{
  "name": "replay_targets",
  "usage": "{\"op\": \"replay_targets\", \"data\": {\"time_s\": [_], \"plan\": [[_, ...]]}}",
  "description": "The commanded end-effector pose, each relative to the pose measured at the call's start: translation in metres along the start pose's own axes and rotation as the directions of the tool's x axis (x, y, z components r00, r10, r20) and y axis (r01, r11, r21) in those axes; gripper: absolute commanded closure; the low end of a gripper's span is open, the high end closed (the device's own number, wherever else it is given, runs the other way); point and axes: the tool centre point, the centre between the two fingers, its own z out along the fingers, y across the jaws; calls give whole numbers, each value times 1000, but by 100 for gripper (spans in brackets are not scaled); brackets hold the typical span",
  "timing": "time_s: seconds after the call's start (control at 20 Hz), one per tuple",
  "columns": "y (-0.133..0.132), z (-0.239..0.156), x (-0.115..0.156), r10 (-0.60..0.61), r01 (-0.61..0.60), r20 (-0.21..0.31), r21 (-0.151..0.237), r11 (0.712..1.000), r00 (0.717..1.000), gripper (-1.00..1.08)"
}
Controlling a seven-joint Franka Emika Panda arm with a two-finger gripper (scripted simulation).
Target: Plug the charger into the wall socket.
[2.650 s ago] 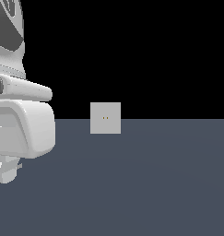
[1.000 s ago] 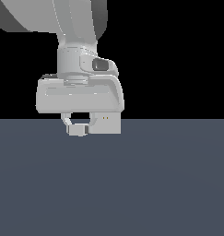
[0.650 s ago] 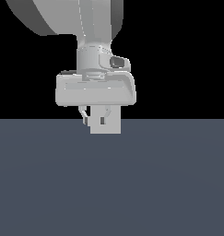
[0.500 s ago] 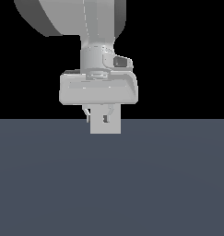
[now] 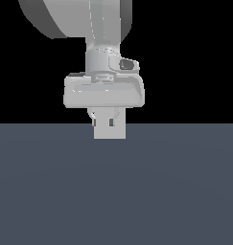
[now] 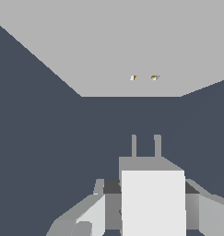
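The fingers [image 6: 152, 209] are seen pinching the charger [image 6: 152, 198], its two prongs pointed at the wall socket [image 6: 132, 55] but not yet touching it. Over the last second the arm has been swung across and centred on the plate (now partly hidden behind it above the bench [image 5: 116, 191]) — only the final push seems left

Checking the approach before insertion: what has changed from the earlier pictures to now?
The gripper swung in from the exterior view's left to directly in front of the wall socket, carrying the charger, prongs aimed at the holes. The socket stayed put; the prongs aren't in yet.
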Motion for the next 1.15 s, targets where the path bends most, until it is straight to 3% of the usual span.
{"op": "replay_targets", "data": {"time_s": [0.0, 0.75, 1.1], "plan": [[0, 0, 1, 0, 0, 0, 0, 1000, 1000, 108], [0, 2, 43, 0, 0, 0, 0, 1000, 1000, 108], [0, 2, 50, 0, 0, 0, 0, 1000, 1000, 108]]}}
